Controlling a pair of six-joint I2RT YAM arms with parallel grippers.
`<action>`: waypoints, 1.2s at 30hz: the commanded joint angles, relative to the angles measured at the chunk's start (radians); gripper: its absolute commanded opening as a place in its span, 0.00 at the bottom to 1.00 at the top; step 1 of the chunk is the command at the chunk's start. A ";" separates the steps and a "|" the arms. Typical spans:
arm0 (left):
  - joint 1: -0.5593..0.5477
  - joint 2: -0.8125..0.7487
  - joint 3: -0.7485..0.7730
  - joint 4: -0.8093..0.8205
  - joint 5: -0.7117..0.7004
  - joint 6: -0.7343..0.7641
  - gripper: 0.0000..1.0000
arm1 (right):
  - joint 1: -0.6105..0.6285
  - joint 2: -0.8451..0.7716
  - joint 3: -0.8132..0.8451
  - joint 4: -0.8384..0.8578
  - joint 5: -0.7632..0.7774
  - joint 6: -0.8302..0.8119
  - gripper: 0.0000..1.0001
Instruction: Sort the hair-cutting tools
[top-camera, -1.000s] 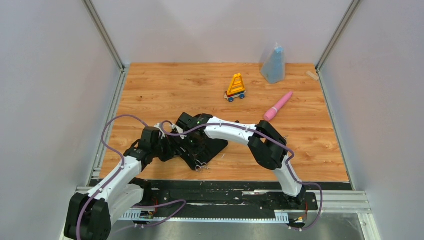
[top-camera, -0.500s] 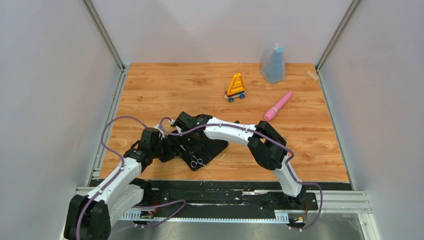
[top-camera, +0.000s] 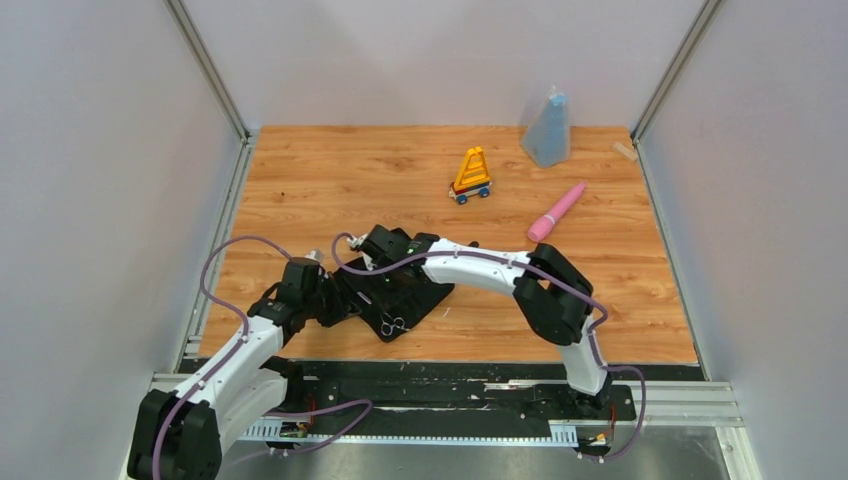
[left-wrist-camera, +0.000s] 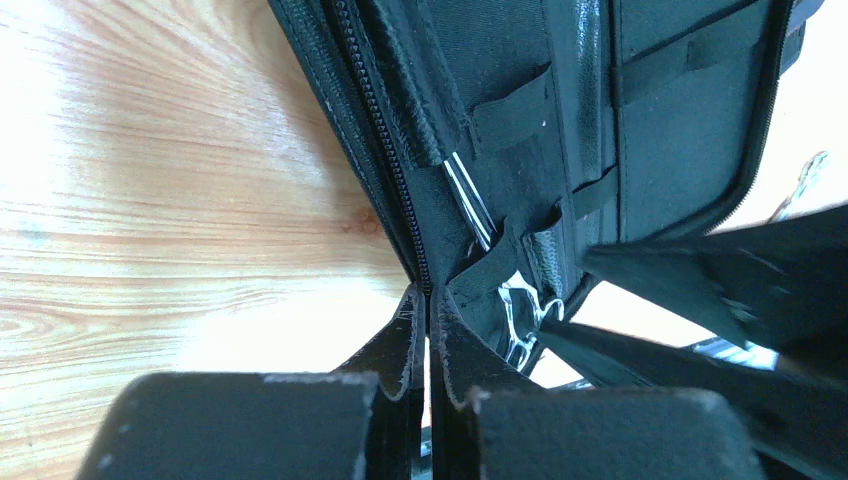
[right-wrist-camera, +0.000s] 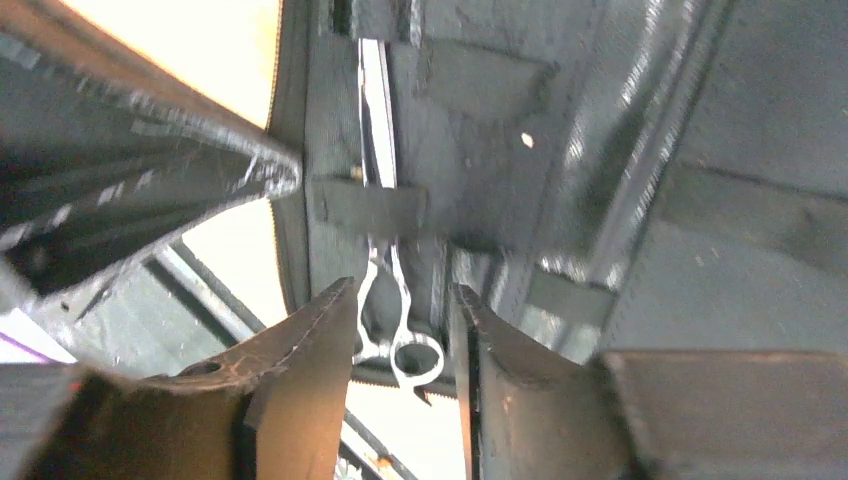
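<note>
A black zip case (top-camera: 425, 290) lies open on the wooden table near the arms. One slim silver pair of scissors (right-wrist-camera: 375, 110) sits in it, its blades tucked under an elastic strap (right-wrist-camera: 365, 205) and its handle rings (top-camera: 392, 323) at the case's near edge. My right gripper (right-wrist-camera: 405, 290) is open, one finger on each side of the rings without touching them. My left gripper (left-wrist-camera: 428, 292) is shut on the case's zipper edge (left-wrist-camera: 385, 150). The same scissors (left-wrist-camera: 468, 198) show in the left wrist view.
A yellow-orange toy on wheels (top-camera: 472, 175) stands at the back, a pink wand (top-camera: 556, 212) to its right. A blue bag (top-camera: 548, 130) and a small wooden block (top-camera: 625, 151) sit in the far right corner. Metal rails edge the table.
The scissors slid from the case's near edge up under the strap. My right gripper then opened and let go of them. The left gripper has kept its hold.
</note>
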 joint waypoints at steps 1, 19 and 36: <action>-0.006 0.004 0.000 -0.008 -0.025 -0.023 0.00 | 0.002 -0.181 -0.092 0.089 0.034 0.013 0.43; -0.006 0.046 0.002 0.005 -0.033 -0.029 0.00 | 0.006 -0.209 -0.326 0.209 -0.056 0.012 0.38; -0.006 0.042 -0.005 -0.003 -0.030 -0.051 0.00 | 0.067 -0.117 -0.283 0.150 -0.015 -0.055 0.36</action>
